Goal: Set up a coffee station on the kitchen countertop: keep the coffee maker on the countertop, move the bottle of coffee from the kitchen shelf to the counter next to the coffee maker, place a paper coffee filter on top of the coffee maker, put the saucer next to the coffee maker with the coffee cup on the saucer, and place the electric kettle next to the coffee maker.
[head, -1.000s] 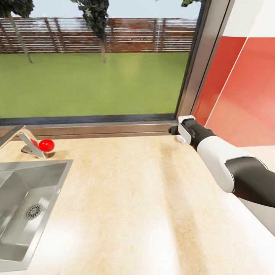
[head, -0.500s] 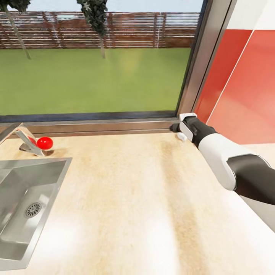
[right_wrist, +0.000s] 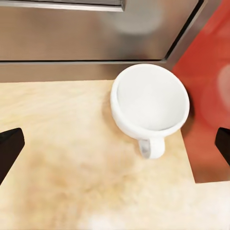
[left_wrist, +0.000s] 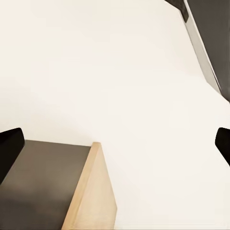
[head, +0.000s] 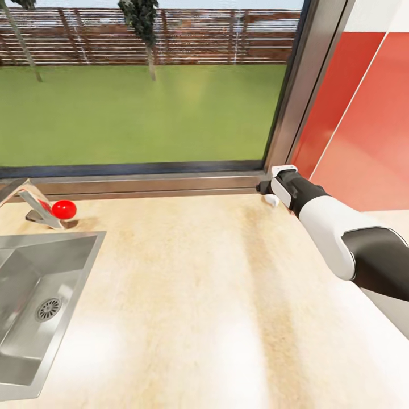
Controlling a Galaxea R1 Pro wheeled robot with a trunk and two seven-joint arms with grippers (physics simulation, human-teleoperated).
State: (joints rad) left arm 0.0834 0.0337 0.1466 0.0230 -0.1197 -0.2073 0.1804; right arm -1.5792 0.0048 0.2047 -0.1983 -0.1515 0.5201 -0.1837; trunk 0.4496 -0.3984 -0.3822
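Cup: the coffee cup stands upright in the far right corner of the kitchen countertop, against the window frame and the red wall, handle toward the wrist camera.
Right gripper: fingers spread wide, both tips clear of the cup, nothing held.
Left gripper: fingers spread, nothing between them, over a pale surface and a wood edge.
Sink: at the countertop's left edge, tap with red knob behind it.

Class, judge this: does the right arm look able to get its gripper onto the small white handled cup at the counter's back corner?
Probably yes. The right gripper is open, the small white cup sits upright just ahead between its fingertips, and bare beige countertop lies between them.
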